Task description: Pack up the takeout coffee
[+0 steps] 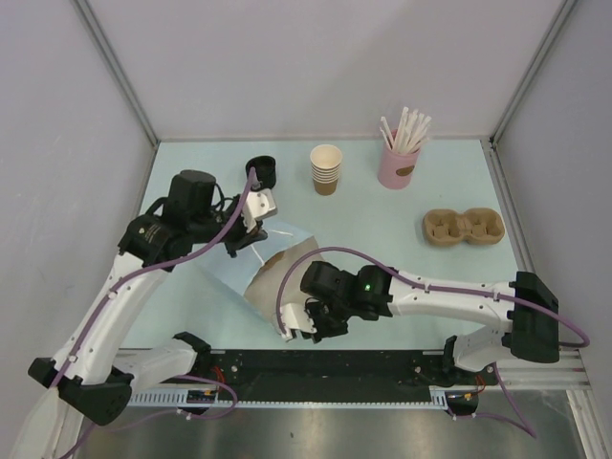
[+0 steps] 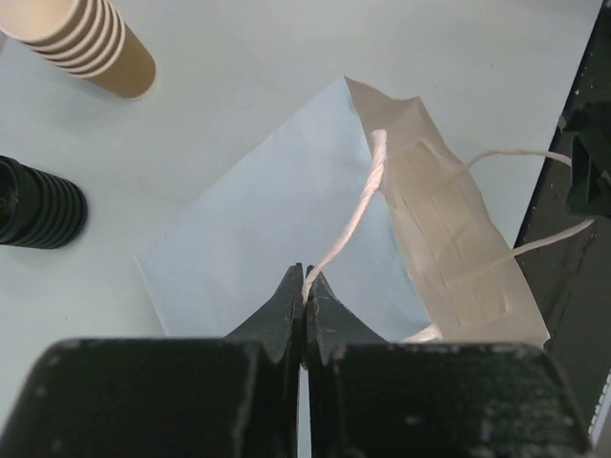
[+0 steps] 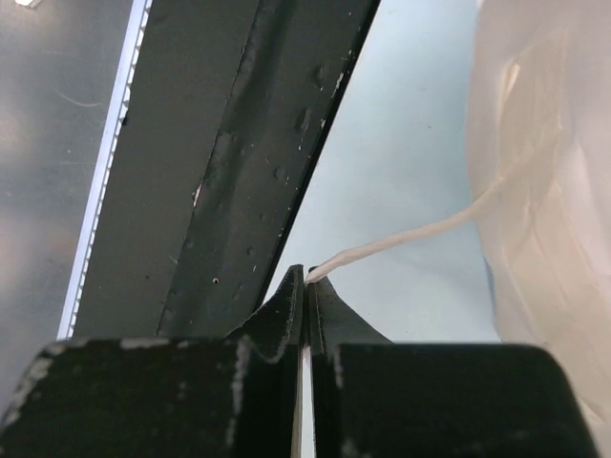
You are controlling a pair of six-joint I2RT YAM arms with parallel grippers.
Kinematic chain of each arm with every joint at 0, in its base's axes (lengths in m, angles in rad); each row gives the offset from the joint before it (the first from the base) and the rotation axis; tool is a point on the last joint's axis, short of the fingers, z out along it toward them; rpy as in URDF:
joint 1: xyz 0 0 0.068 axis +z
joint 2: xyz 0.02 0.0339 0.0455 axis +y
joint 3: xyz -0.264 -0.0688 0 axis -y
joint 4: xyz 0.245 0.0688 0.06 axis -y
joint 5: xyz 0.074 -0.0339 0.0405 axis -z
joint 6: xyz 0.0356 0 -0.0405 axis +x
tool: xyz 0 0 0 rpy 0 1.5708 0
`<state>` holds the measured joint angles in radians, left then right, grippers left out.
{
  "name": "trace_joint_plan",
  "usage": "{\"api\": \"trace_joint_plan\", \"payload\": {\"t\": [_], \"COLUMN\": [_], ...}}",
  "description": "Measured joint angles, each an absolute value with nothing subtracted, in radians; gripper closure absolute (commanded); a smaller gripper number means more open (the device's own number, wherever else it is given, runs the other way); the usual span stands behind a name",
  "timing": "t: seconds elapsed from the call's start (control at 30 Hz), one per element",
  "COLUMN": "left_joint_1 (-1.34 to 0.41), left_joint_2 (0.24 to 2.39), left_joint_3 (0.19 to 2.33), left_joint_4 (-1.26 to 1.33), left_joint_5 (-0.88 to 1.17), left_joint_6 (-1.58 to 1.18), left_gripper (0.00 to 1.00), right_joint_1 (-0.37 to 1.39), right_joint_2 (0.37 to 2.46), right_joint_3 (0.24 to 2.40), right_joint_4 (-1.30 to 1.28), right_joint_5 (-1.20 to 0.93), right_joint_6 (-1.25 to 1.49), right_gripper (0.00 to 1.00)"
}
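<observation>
The takeout coffee, a single brown cup with a black lid, is not in view. A paper bag [image 1: 251,271], pale blue outside and kraft brown inside, lies on its side on the table; it also shows in the left wrist view [image 2: 277,215] and the right wrist view [image 3: 554,181]. My left gripper [image 1: 251,232] [image 2: 305,279] is shut on one white twisted handle [image 2: 361,202]. My right gripper [image 1: 296,329] [image 3: 306,277] is shut on the other handle [image 3: 410,234], near the table's front edge, so the bag's mouth is held between the two.
A stack of lidless brown cups [image 1: 326,169] [image 2: 86,43] and a stack of black lids [image 1: 261,171] [image 2: 38,205] stand behind the bag. A pink cup of white sticks [image 1: 397,161] is at the back right. A brown pulp cup carrier [image 1: 464,228] lies at the right. A black rail [image 3: 248,143] runs along the front edge.
</observation>
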<state>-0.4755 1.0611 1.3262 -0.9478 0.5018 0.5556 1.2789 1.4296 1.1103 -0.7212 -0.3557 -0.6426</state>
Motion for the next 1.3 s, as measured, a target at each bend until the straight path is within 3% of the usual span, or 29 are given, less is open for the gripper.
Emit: {"api": "trace_joint_plan", "payload": {"t": [0.37,0.6,0.83,1.1,1.3], "left_joint_1": [-0.476,-0.466,-0.451,-0.451,-0.451], "left_joint_2": [1.027,1.046,1.087,1.096,1.093], "left_joint_3": [1.255,1.296,1.401,1.377,1.341], "left_joint_4": [-0.966,-0.861,-0.720,-0.649,-0.619], "left_joint_5": [0.486,0.316,0.153,0.024,-0.022], "left_joint_6": [0.558,0.496,0.452,0.414,0.400], "left_gripper": [1.00,1.00,1.00,1.00,1.00], "right_joint_1": [1.279,1.209,0.997,1.019,1.071], "right_joint_2": [1.435,1.378,1.302,1.304,1.418], "right_joint_3": [1.110,1.120,1.360,1.474,1.703], "right_joint_4": [-0.701,-0.665,-0.660,-0.723,-0.812], "right_joint_5": [-0.362,-0.233,-0.166,-0.136,-0.039], "right_joint_6": [-0.624,-0.630,-0.629,-0.637,-0.677], "right_gripper": [1.00,1.00,1.00,1.00,1.00]}}
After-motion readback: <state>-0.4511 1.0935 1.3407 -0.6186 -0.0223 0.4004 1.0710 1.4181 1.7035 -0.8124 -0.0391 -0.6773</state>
